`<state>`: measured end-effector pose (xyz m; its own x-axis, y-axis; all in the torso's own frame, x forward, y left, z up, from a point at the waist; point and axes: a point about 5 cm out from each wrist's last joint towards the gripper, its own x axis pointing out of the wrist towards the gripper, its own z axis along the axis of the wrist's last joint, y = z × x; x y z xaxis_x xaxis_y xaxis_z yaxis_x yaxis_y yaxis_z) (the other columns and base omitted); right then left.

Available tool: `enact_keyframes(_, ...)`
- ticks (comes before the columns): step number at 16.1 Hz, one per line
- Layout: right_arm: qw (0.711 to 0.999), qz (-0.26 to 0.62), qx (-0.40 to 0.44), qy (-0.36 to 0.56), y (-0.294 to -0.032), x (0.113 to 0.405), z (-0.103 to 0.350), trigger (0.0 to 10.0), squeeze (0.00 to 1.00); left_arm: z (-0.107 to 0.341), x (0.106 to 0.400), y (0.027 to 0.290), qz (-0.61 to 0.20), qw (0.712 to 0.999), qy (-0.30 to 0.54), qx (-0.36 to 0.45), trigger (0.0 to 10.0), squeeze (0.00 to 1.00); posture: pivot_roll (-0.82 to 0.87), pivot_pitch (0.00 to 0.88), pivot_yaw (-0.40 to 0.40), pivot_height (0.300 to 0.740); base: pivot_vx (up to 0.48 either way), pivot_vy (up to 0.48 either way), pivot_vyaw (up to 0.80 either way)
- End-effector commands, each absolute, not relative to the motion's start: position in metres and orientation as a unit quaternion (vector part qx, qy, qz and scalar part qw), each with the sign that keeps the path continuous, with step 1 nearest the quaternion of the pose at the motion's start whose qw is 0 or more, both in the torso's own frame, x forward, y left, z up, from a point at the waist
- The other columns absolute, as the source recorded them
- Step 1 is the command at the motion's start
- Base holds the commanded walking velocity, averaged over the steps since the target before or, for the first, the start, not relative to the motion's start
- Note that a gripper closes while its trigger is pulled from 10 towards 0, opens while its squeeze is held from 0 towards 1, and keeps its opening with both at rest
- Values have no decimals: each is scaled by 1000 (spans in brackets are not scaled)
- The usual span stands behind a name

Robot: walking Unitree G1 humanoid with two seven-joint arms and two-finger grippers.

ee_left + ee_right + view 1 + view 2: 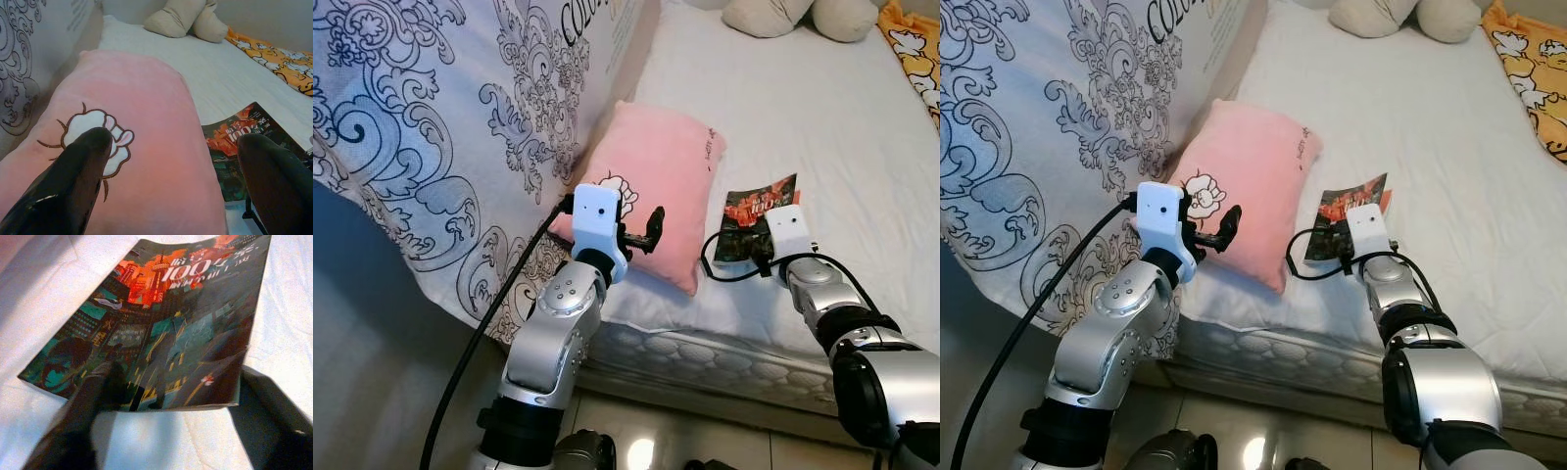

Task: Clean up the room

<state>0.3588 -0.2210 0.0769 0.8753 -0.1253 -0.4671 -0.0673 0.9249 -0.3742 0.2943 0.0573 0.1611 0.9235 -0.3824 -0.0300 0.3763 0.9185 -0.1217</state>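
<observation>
Two silver arms reach over one white bed [822,127]. One book [161,328] with a dark, orange-lit city cover lies bent beside one pink pillow [656,186]. Its near edge sits between the spread fingers of the right gripper [171,423]. Over the pillow, the left gripper [171,181] hovers wide open, holding nothing.

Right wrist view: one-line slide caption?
Right claw, open, straddling the near edge of a dark glossy book with an orange cityscape cover on the white quilted bedsheet.
</observation>
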Motion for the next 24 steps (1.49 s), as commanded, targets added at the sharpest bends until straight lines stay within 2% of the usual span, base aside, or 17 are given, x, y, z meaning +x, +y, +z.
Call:
enact_keyframes(1,939,-26,-227,256,-231,355,75,10000,1000,160,288,44,-205,974,34,-90,10000,0,295,82,-18,740,0,0,0)
enact_keyframes(3,922,-60,-296,243,-246,353,79,10000,1000,159,290,40,-215,971,36,-98,10000,0,279,56,-30,740,0,0,0)
enact_keyframes(4,921,-73,-300,238,-252,350,78,10000,1000,161,292,38,-219,970,33,-101,10000,0,271,42,-33,740,0,0,0)
enact_keyframes(7,936,-95,-246,232,-261,344,75,10000,1000,162,301,38,-219,970,29,-104,10000,0,230,10,-26,740,0,0,0)
enact_keyframes(9,966,-98,-114,210,-256,348,78,10000,1000,160,307,34,-227,968,29,-102,10000,0,200,0,-35,740,0,0,0)
enact_keyframes(10,972,-109,-83,191,-254,350,81,10000,1000,160,309,32,-231,968,24,-96,10000,0,192,0,-44,740,0,0,0)
enact_keyframes(11,977,-117,-75,163,-250,350,81,10000,914,158,311,37,-228,971,14,-73,10000,0,189,0,-50,740,0,0,0)
enact_keyframes(12,981,-121,-75,130,-244,346,79,10000,0,154,313,47,-218,974,11,-58,10000,0,188,0,-60,740,0,0,0)
enact_keyframes(13,984,-124,-70,106,-240,341,75,10000,0,150,315,56,-208,977,10,-47,10000,0,184,0,-62,740,0,0,0)
enact_keyframes(15,989,-136,-51,-8,-224,306,67,10000,0,135,323,93,-164,986,14,-13,10000,0,147,0,-49,740,0,0,0)
enact_keyframes(16,990,-133,-46,-15,-216,293,61,10000,0,128,327,109,-133,991,17,-10,10000,0,135,0,-41,740,0,0,0)
enact_keyframes(17,990,-137,-32,16,-214,282,46,10000,0,120,332,123,-97,994,29,-34,10000,0,102,0,-22,740,0,-465,-675)
enact_keyframes(19,987,-156,-23,40,-219,272,34,10000,0,111,335,119,-96,994,40,-24,10000,0,81,0,-9,740,0,-463,-644)
enact_keyframes(20,987,-155,-27,41,-219,270,34,10000,0,109,337,109,-107,993,40,-21,10000,0,59,0,-5,740,0,-458,-644)
enact_keyframes(24,991,-131,-29,30,-219,281,49,10000,0,112,349,89,-102,993,32,-52,10000,0,16,0,-22,740,0,-458,-650)
